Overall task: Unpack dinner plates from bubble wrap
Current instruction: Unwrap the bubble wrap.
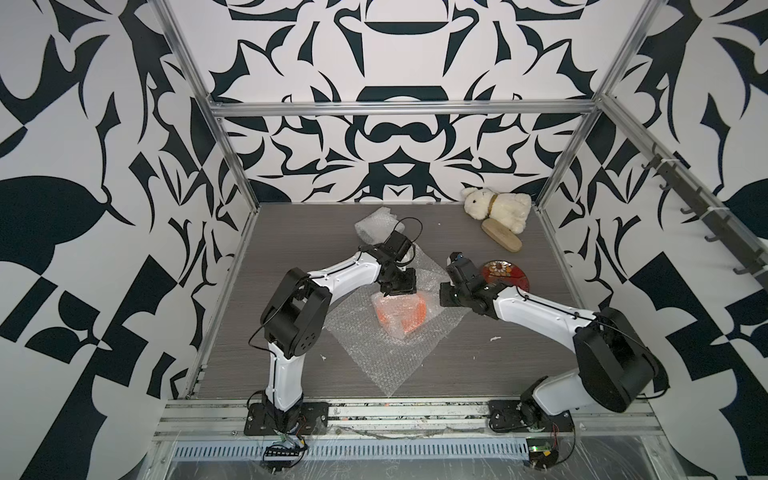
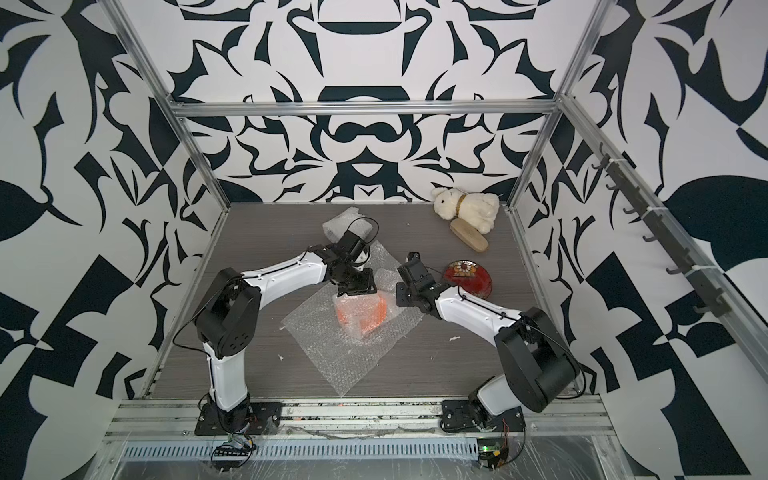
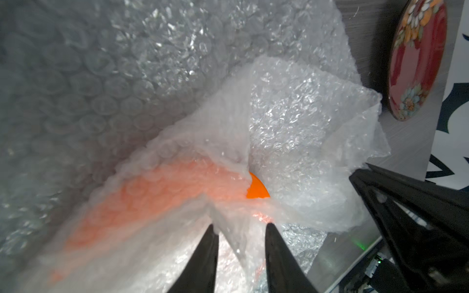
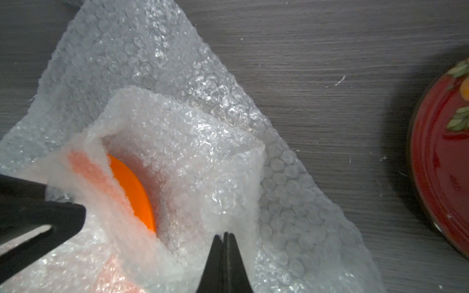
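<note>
Left arm: elbow bent, reaching inward, wrist pointing down.
Left pincer: jaws apart around a fold of clear whitish bubble wrap; cannot tell if it is clamped.
Round bright orange plate: middle of the grey wood-grain counter, half wrapped.
Right pincer: closed on the wrap's edge.
Right arm: elbow bent, reaching inward.
Round glossy red floral plate: bare, right of the wrap.
Count: two plates visible; one crumpled wrap bundle at the back.

Black-white abstract-pattern walls on three sides. Aluminium frame along edges. Grey wood-grain tabletop. Dark hook rail on side wall.
</note>
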